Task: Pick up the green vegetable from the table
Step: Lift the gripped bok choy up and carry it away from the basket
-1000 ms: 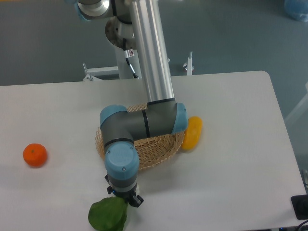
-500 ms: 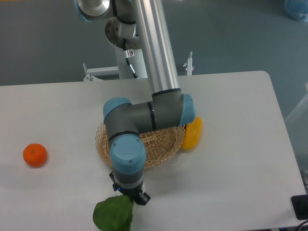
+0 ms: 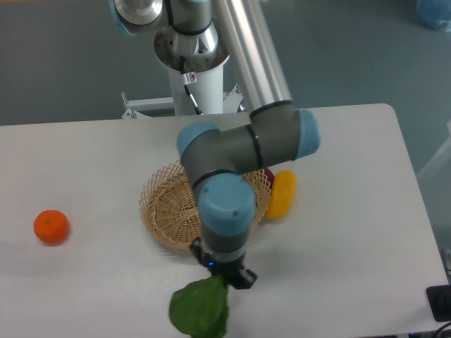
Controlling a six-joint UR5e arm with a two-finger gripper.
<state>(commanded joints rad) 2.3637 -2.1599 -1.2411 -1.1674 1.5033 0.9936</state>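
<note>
The green vegetable [image 3: 199,310] shows as a broad dark green leaf near the front edge of the white table [image 3: 352,232]. Its pale stem end is hidden under the gripper. My gripper [image 3: 224,277] points down at the leaf's upper right end and is shut on it. The leaf hangs below the fingers, and I cannot tell whether it still touches the table.
A woven basket [image 3: 169,208] stands in the middle of the table, partly behind the arm. A yellow oblong fruit [image 3: 281,194] lies at its right side, with something dark red [image 3: 268,176] beside it. An orange [image 3: 51,227] sits at the far left.
The arm has swung to the right and the gripper has carried the green vegetable with it, about 50 pixels rightward. The basket is now more uncovered.
</note>
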